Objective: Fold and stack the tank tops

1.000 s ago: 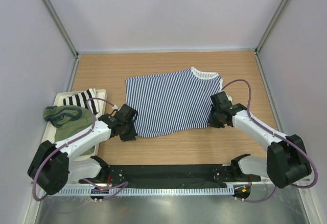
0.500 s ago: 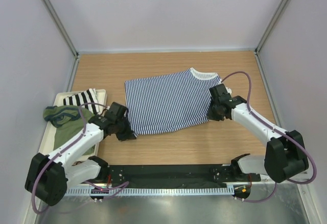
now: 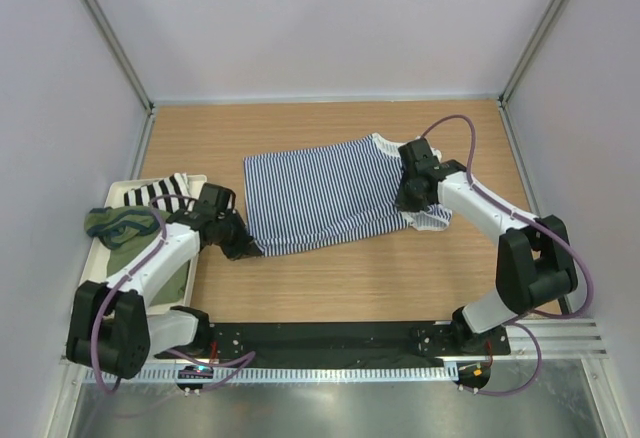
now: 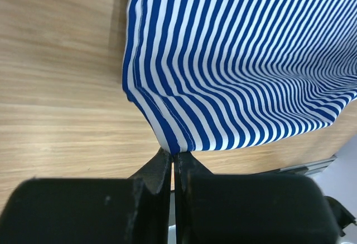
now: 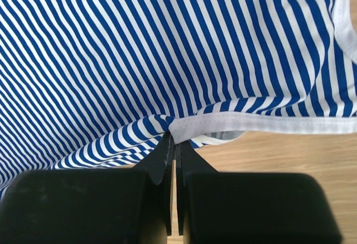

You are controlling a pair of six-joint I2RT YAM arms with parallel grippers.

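Observation:
The navy-and-white striped tank top (image 3: 325, 193) lies spread across the middle of the wooden table, its near edge lifted and turned back. My left gripper (image 3: 238, 243) is shut on its near left hem corner (image 4: 170, 144). At the right, my right gripper (image 3: 405, 201) is shut on the white trim (image 5: 184, 128) of the same top. The olive green tank top (image 3: 125, 233) with navy trim lies bunched in the tray at the left, away from both grippers.
A white tray (image 3: 196, 183) stands at the left edge of the table. It also holds a cloth with wide black-and-white stripes (image 3: 152, 193). Grey walls close in the table on three sides. The arms' base rail (image 3: 330, 343) runs along the near edge.
Both grippers have moved away from the near edge with the striped top's near edge in them. That edge has folded back towards the far side, and the top looks shorter front to back.

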